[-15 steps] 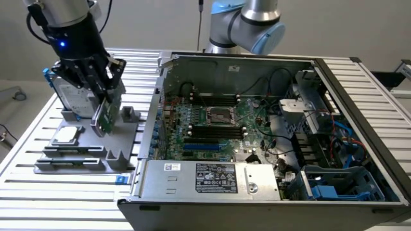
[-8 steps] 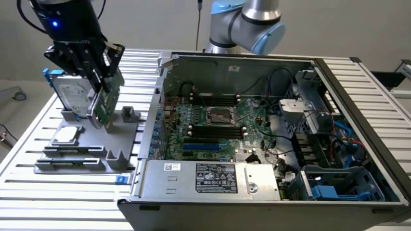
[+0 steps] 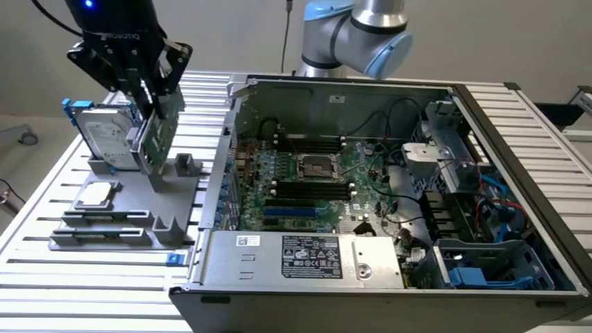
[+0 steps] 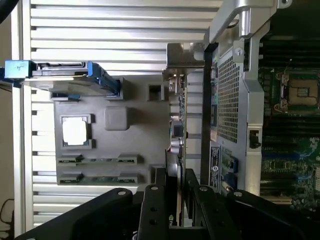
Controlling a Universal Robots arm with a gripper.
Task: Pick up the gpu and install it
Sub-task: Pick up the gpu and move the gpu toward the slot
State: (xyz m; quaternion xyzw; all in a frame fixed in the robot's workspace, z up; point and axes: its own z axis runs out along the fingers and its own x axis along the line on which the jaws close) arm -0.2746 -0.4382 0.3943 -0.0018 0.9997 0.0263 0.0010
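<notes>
The slatted metal table point(image 3: 93, 291) carries an open computer case point(image 3: 324, 305), which takes up the three o'clock half of the exterior view. The grey and blue arm point(image 3: 361, 35) rises behind the case at twelve o'clock. A green motherboard point(image 3: 370, 201) lies flat inside. At six o'clock from it sits a silver power supply point(image 3: 306, 258) with a white label and a black one, both too small to read.

At nine o'clock from the case a grey fixture point(image 3: 120, 208) stands on the table. A hard drive point(image 3: 102, 135) in a blue frame stands on edge at its eleven o'clock corner.

The black hand point(image 3: 152, 94) hangs at eleven o'clock in the exterior view, above the fixture. Pale lettering on its body looks like ROBOTIQ.

The hand is clamped on the gpu point(image 3: 159, 139), which hangs on edge straight below it, at its six o'clock, just beside the hard drive. I cannot tell whether the card's lower edge touches the fixture. In the wrist view the gpu point(image 4: 176, 125) runs edge-on out from between the fingers point(image 4: 155, 210) of the hand point(image 4: 179, 200), between the fixture and the case wall.

A square processor point(image 3: 97, 195) lies in the fixture, and two memory sticks point(image 3: 102, 216) sit in slots at its six o'clock.
</notes>
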